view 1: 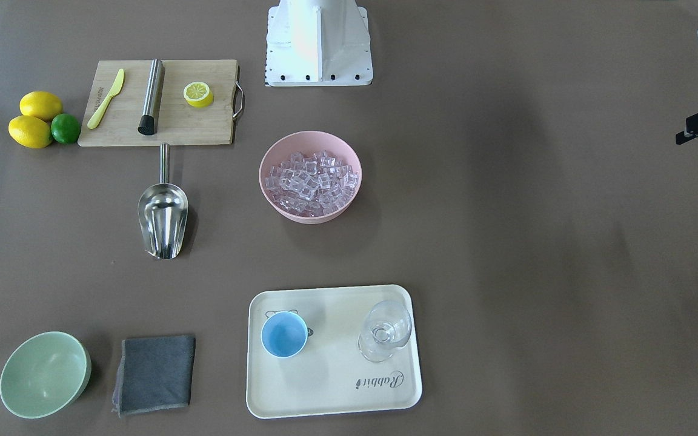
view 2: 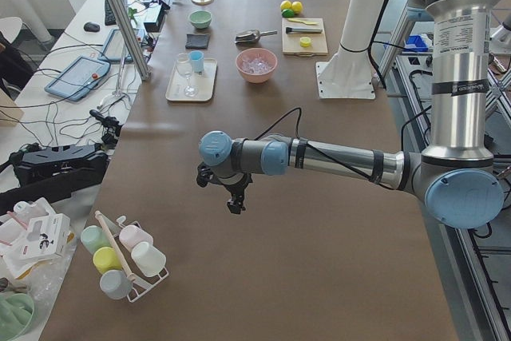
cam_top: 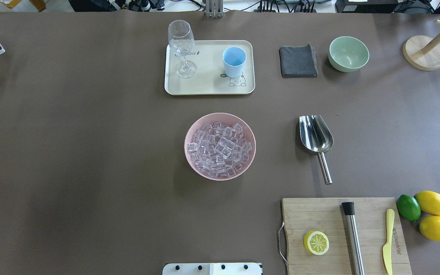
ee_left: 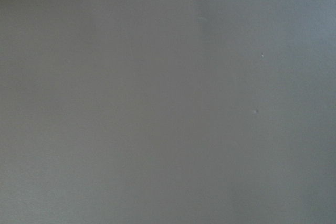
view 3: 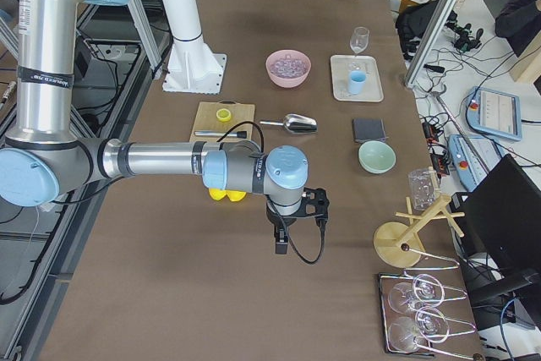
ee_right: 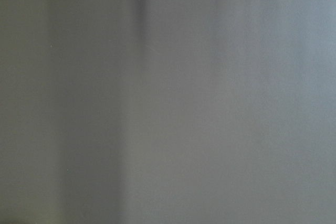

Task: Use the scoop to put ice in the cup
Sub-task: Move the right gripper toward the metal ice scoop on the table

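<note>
The shiny stainless-steel scoop (cam_top: 316, 134) lies on the tabletop's (cam_top: 90, 152) right half, handle toward the white robot base (cam_top: 212, 268), nearer the right end effector (view 3: 281, 247) than the left end effector (view 2: 234, 205); both are spread.

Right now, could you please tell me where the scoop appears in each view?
Front-facing: scoop left of pink bowl.
Overhead: scoop right of bowl.
Exterior left: scoop above bowl.
Exterior right: scoop below bowl.
Left wrist: not in it.
Right wrist: not in it.
Shared landmark: the pink bowl.

overhead and front views (facing oppositely) share the pink bowl (view 1: 309, 217).
</note>
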